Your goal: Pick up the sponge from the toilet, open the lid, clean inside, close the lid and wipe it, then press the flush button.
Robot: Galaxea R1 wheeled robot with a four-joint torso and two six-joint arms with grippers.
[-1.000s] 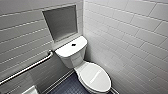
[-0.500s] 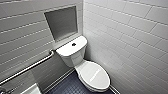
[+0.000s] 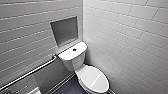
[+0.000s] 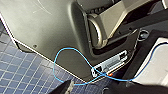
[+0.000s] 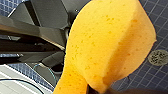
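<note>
Premises are a toilet room. A white ceramic toilet (image 3: 85, 72) with its lid (image 3: 96, 80) down and a boxy tank (image 3: 72, 56) stands in a corner of walls clad in white rectangular tile (image 3: 125, 37), with a metal grab bar (image 3: 30, 72) along the wall and a recessed niche (image 3: 64, 31) above the tank. Beyond the sponge (image 5: 107, 45), the floor (image 5: 150, 82) is small dark blue square tile with pale grout, and a round metal floor drain (image 5: 158, 57) is set into it, showing just past the sponge's rounded end.
</note>
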